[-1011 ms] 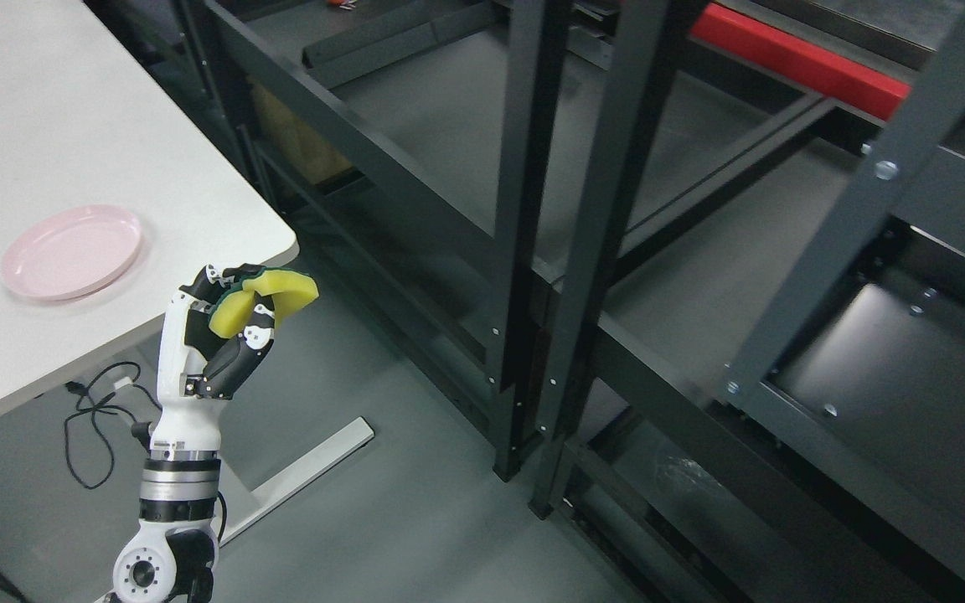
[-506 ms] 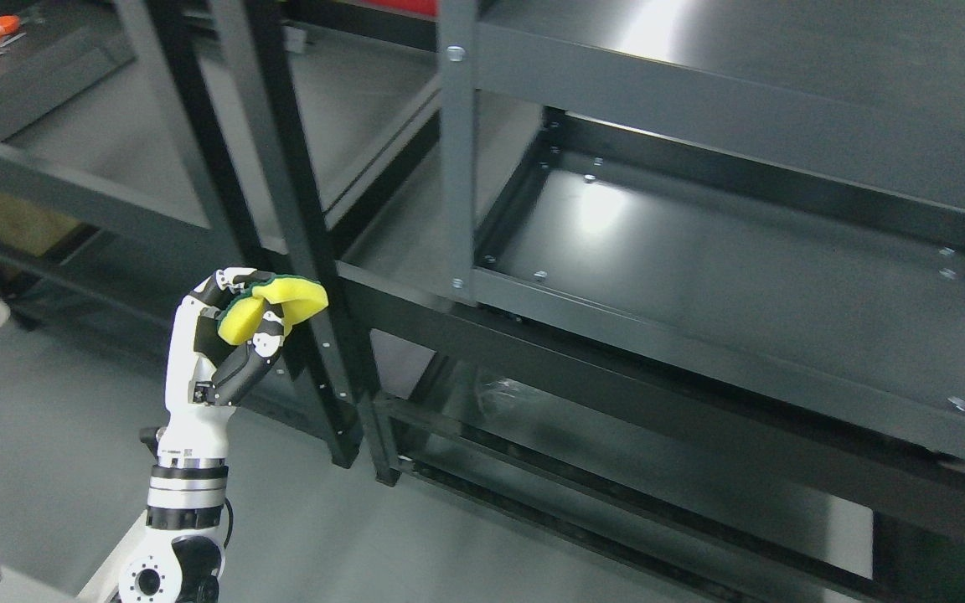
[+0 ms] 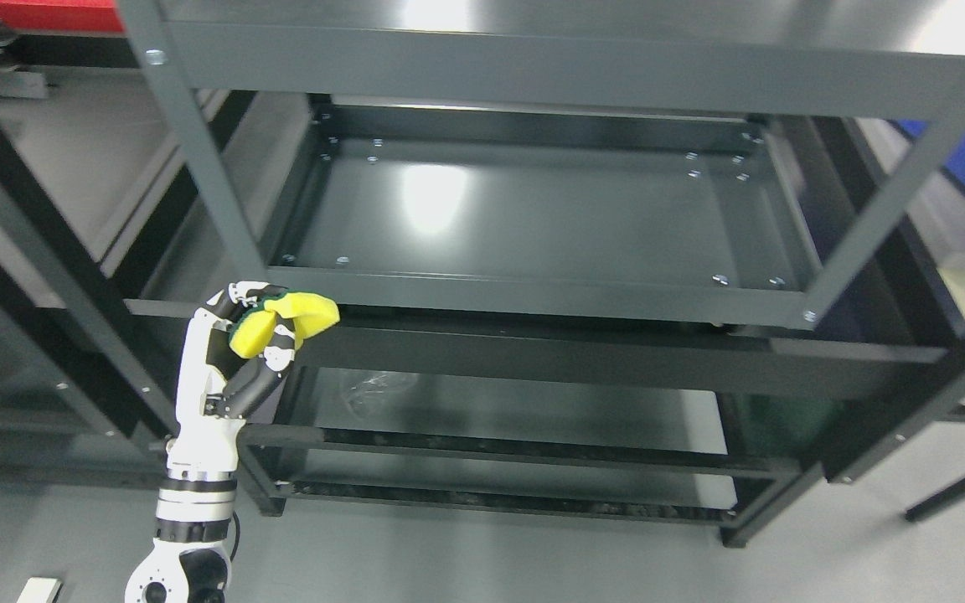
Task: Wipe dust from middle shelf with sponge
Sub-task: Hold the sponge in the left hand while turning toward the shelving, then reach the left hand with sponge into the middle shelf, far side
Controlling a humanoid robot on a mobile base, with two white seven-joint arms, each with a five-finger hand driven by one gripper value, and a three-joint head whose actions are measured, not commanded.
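Item: white and black fingered left hand (image 3: 235, 352), fingers curled tight round a yellow foam sponge with a green scouring back (image 3: 286, 320). Sponge sits folded in the grip, its free yellow end jutting up and to the right of the knuckles. Right hand: not in view.

Item: dark grey metal rack (image 3: 533, 289) with bolted uprights. Its glossy grey tray-like middle shelf (image 3: 533, 209) lies up and to the right of the hand, beyond a raised front lip; sponge hangs just below and left of that lip, apart from the shelf surface.

Handling note, as judgement: step in hand is the approach. The sponge should be lifted over the lip, clear of the near upright just above the hand, then laid flat side down before any stroke; a folded sponge would wipe only a narrow band.

Surface: smooth painted steel, bright ceiling glare, screw heads at corners likely to snag. Dust not discernible.

Room: grey floor below the hand; lower shelves underneath; more dark racking to the left.
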